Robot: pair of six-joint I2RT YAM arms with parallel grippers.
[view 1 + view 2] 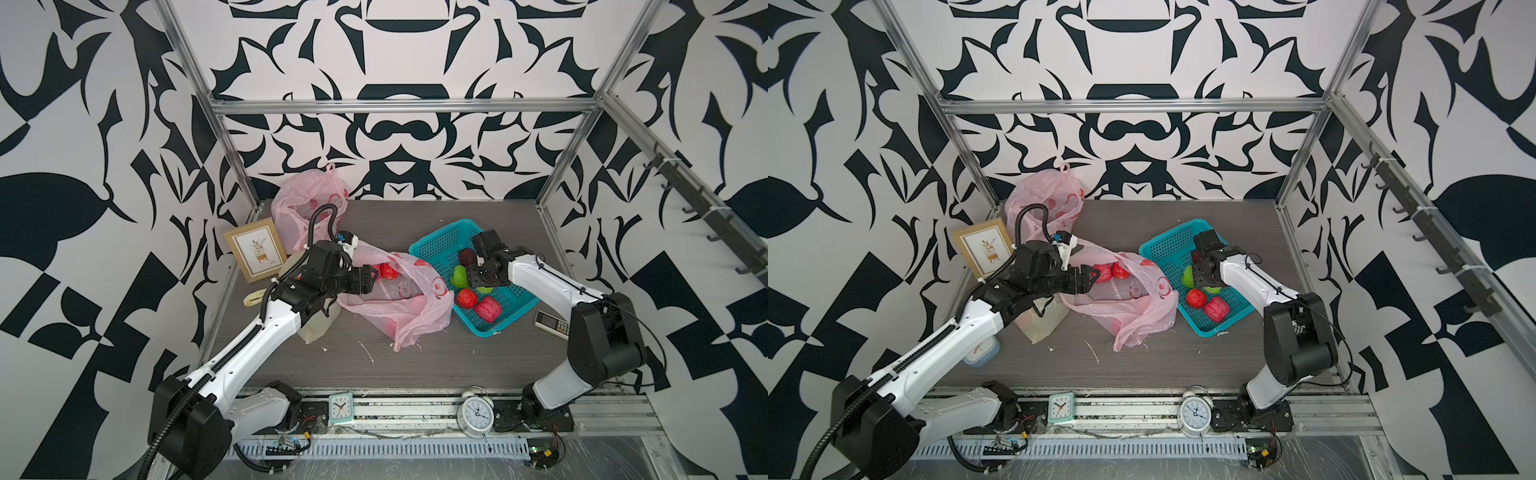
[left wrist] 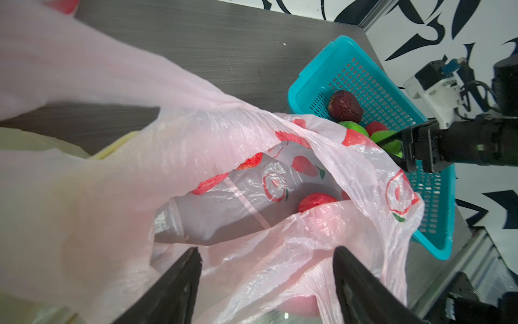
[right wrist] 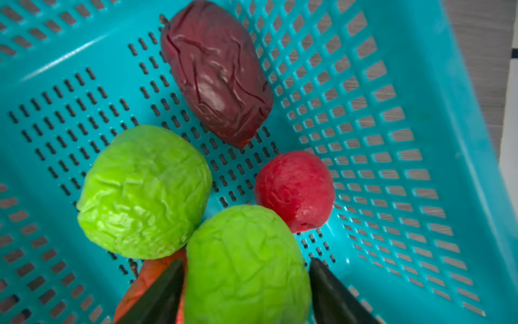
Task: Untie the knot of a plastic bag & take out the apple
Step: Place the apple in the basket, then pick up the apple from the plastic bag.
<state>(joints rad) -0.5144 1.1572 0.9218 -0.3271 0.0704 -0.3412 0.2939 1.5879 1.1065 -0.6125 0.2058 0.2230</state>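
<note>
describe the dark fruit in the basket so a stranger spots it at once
Look in the teal basket on the table's right side. Among its fruits, the dark fruit lies farthest back. It alone is maroon and elongated; neighbours are green or red.

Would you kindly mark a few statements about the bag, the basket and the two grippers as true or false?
1. The pink bag lies open with a red apple showing inside. True.
2. The right gripper is over the teal basket, with a jaw on each side of a green apple. True.
3. The teal basket is empty. False: the green apple, a dark wrinkled fruit and more lie in it.
4. The left gripper is shut. False: its jaws stand wide apart at the bag's mouth.
5. The picture frame lies in the basket. False: it stands outside the basket, on the bag's far side.
</note>
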